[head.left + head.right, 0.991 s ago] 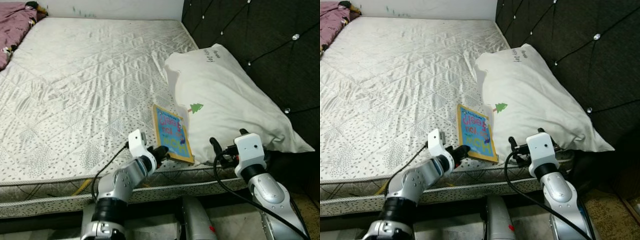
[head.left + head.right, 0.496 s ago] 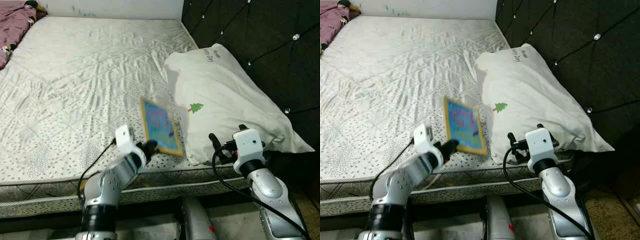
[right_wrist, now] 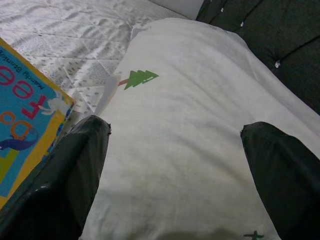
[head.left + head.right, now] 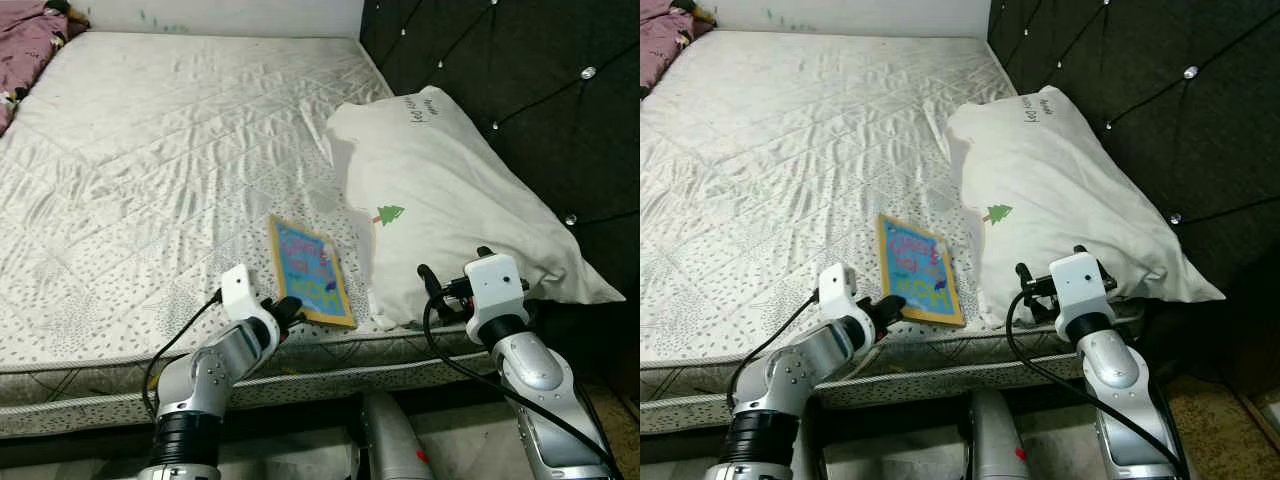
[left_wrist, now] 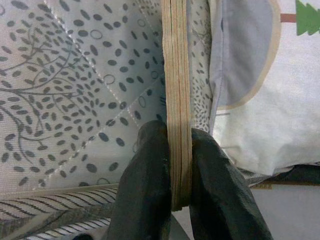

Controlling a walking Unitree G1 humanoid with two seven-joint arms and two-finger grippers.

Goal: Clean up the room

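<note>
Pinching the near edge of the blue picture book (image 4: 310,272) between the left gripper (image 5: 172,192) fingers, holding it at the front edge of the bed (image 4: 150,170), just beside the white pillow (image 4: 455,200). Hovering at the pillow's near end, right gripper (image 3: 170,165) spread wide.

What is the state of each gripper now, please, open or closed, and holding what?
Left gripper: closed on the near edge of the book.
Right gripper: open, holding nothing, facing the pillow.
</note>
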